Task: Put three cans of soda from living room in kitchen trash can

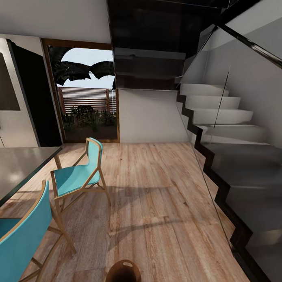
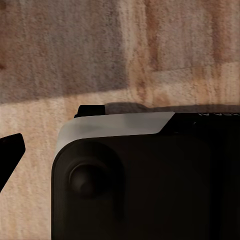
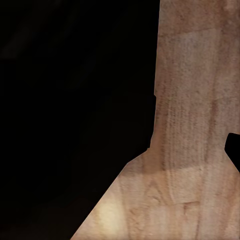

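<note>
The brown tash can (image 1: 124, 267) stands on the light wood floor at the very bottom middle of the head view, its slot handle facing me and its lower part cut off by the frame edge. The soda cans are out of view. In the left wrist view a dark fingertip (image 2: 10, 150) pokes in beside a black and grey robot body part (image 2: 140, 175) over the floor. In the right wrist view a dark fingertip (image 3: 234, 150) shows at the edge, beside a large black mass. Nothing tells me whether either gripper is open or shut.
Two turquoise chairs (image 1: 76, 177) (image 1: 15, 242) stand at a grey table (image 1: 14, 169) on the left. A stainless fridge (image 1: 12, 100) is at the far left, a glass door (image 1: 87, 98) behind. A white staircase with a glass rail (image 1: 222, 131) runs along the right.
</note>
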You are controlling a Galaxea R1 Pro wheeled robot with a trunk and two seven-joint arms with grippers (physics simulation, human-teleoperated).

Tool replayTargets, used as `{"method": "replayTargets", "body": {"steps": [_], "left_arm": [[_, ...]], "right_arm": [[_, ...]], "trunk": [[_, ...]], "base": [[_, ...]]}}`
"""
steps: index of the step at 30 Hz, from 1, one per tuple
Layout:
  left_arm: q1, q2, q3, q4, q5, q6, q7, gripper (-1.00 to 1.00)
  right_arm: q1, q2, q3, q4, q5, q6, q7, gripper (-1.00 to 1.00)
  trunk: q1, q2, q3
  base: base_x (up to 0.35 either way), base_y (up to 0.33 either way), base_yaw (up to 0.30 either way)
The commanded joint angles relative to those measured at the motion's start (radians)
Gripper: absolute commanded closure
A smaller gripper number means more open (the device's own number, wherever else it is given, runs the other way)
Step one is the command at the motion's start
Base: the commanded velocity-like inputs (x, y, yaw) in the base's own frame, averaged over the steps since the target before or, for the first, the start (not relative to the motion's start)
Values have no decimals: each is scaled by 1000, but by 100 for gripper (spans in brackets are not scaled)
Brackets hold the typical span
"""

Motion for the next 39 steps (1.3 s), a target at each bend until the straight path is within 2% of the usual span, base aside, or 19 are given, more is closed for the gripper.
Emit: {"method": "replayTargets", "body": {"steps": [1,39], "left_arm": [[0,0,0,0,0,0,0,-100],[0,0,0,0,0,0,0,-100]], "right_arm": [[0,0,0,0,0,0,0,-100],[0,0,0,0,0,0,0,-100]], "trunk": [[0,0,0],[0,0,0]], "base": [[0,0,0],[0,0,0]]}}
